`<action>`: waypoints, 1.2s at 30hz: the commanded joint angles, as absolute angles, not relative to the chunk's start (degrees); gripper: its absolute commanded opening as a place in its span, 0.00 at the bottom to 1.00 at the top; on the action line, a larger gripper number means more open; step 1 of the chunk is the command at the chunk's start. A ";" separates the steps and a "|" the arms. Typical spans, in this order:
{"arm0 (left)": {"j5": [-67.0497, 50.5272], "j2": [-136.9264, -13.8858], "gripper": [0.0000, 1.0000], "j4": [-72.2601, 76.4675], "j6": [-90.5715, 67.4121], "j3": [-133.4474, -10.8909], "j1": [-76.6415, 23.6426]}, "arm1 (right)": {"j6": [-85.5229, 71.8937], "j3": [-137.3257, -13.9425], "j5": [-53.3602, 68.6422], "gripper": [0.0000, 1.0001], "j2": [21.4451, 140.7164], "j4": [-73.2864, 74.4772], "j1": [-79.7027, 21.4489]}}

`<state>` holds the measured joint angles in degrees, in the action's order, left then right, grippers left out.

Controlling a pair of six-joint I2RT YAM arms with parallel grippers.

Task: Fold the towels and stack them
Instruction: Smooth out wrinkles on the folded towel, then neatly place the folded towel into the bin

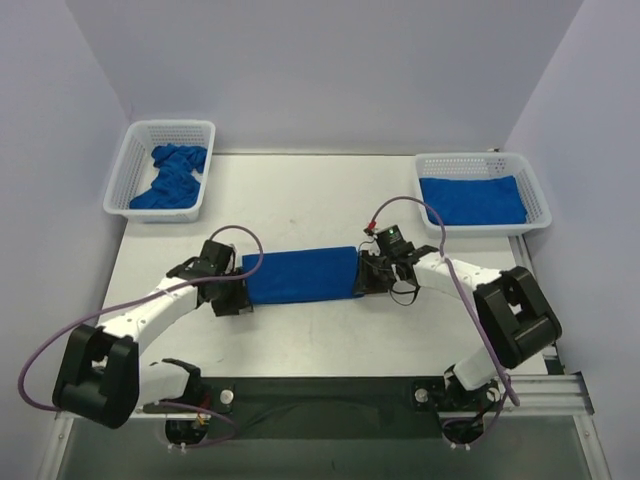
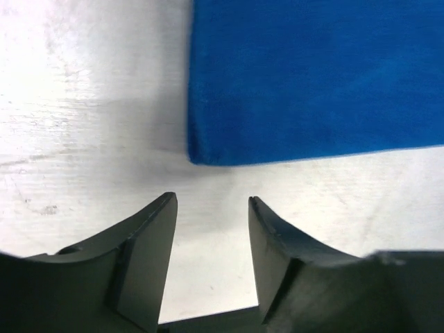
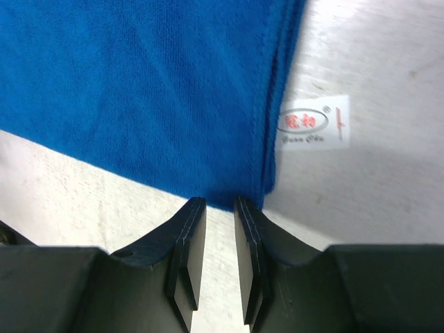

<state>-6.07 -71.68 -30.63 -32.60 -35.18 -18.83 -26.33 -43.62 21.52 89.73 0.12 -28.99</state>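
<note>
— White tabletop [image 1: 300,200], one folded towel [image 1: 300,275] lying midway between the arms. Claws?
— Left claw [image 2: 211,201] gapes, empty, just short of the towel's end. Right claw [image 3: 220,201] is nearly closed at the other edge (pinching cloth? can't tell).
— Risk?
— A one-sided pull could undo the fold.
— Tag [image 3: 313,121]?
— Red oval logo; lettering unreadable.

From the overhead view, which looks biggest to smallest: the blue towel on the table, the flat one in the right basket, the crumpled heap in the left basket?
1. Table towel and flat towel in the right basket: about alike, too close to rank.
2. Crumpled heap in the left basket: smallest.
</note>
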 commanded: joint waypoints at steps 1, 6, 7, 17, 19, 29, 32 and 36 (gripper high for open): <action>-0.10 -65.14 0.57 -35.24 -31.82 -43.14 -23.35 | -25.49 -43.07 19.25 0.25 82.64 4.21 -26.99; 9.48 -67.31 0.83 -36.47 -27.96 -53.16 -33.38 | -24.44 -43.06 16.80 0.44 75.34 9.13 -20.31; 12.28 -69.93 0.86 -36.47 -26.38 -54.91 -35.75 | -22.95 -43.33 15.83 0.53 72.80 11.40 -19.43; 24.68 -96.13 0.94 -33.05 -14.60 -78.73 -56.59 | -26.88 -42.46 14.06 0.93 63.64 21.44 -0.36; 25.31 -102.18 0.94 -32.87 -11.97 -83.39 -58.88 | -28.82 -41.66 13.98 0.99 62.23 21.97 2.28; 25.13 -118.64 0.89 -32.96 -8.96 -96.32 -63.72 | -28.74 -39.90 12.74 1.00 60.56 23.47 4.22; 25.31 -121.02 0.85 -32.78 -9.32 -97.56 -63.90 | -28.56 -39.73 12.75 1.00 60.56 23.47 4.22; 25.14 -124.00 0.79 -32.87 -9.40 -97.91 -64.34 | -28.57 -39.38 12.57 1.00 60.82 23.38 4.31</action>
<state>24.01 -122.23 -33.61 -9.82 -95.44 -64.03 -28.32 -39.83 13.74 61.63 21.89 3.84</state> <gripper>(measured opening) 0.797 0.996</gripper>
